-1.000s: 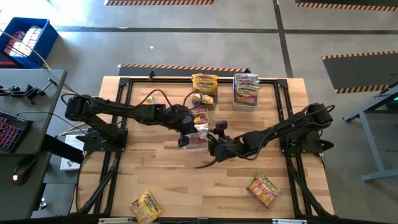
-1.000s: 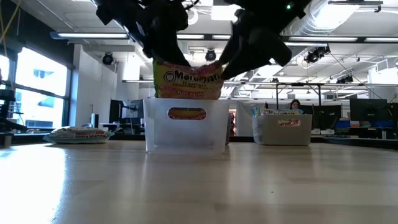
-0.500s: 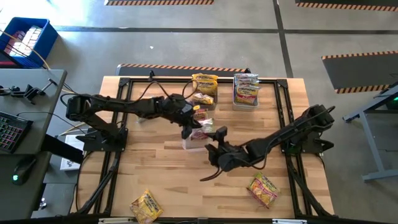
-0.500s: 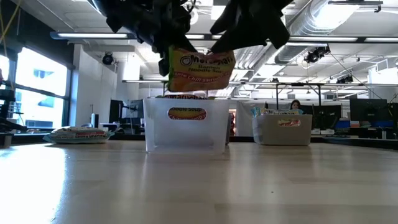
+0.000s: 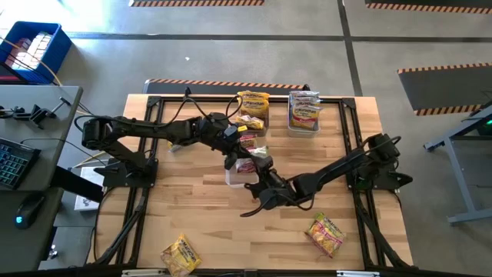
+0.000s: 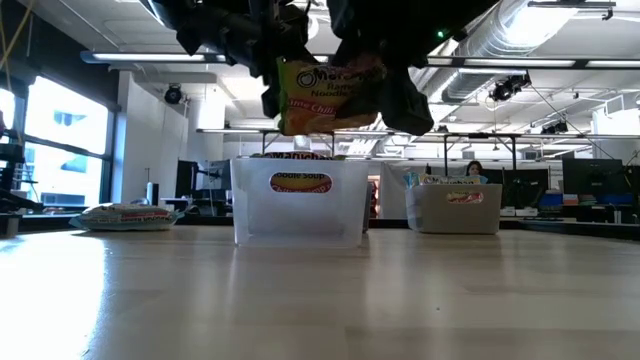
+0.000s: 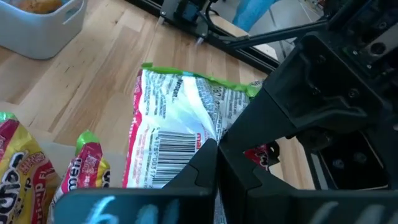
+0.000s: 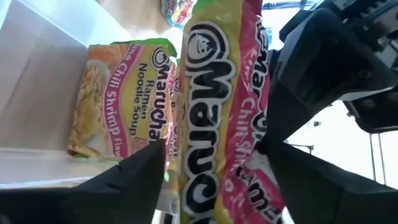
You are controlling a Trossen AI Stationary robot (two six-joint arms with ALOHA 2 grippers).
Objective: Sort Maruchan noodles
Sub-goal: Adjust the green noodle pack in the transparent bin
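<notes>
Left hand [image 5: 240, 156] pinches the lime-chili noodle packet [image 6: 322, 93] by one edge; judged light, crinkly, slippery; right hand [image 5: 265, 185] state indeterminate.

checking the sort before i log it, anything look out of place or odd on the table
Two noodle packets lie loose near the table's front edge, away from the bins: one at the front left, one at the front right, both askew. The left gripper holds a packet in the air over the middle bin, with the right gripper close beside it.
</notes>
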